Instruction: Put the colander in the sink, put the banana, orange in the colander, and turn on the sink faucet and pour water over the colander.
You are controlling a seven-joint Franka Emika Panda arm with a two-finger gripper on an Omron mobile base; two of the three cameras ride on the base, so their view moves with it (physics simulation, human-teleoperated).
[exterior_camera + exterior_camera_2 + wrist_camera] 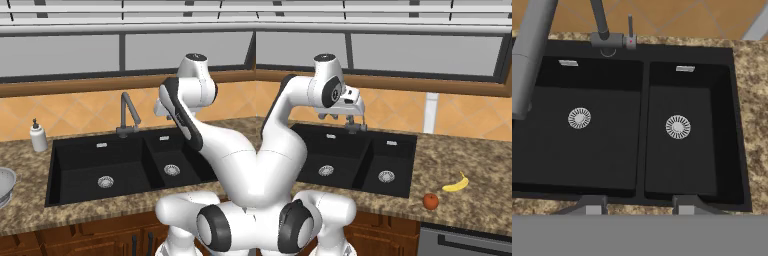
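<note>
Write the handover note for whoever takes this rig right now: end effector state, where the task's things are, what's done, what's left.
End effector: hangs above the sink, looking down into both basins; nothing between the fingertips. It is open.
Colander: on the counter left of the sink, at the edge of the left base view.
Sink: both basins are bare, no water seen.
Banana and orange: on the counter right of the sink, close together but apart.
Sink faucet: spout over the wider basin.
Done: nothing yet.
Left: colander into the wider basin, both fruits into it, water on.
</note>
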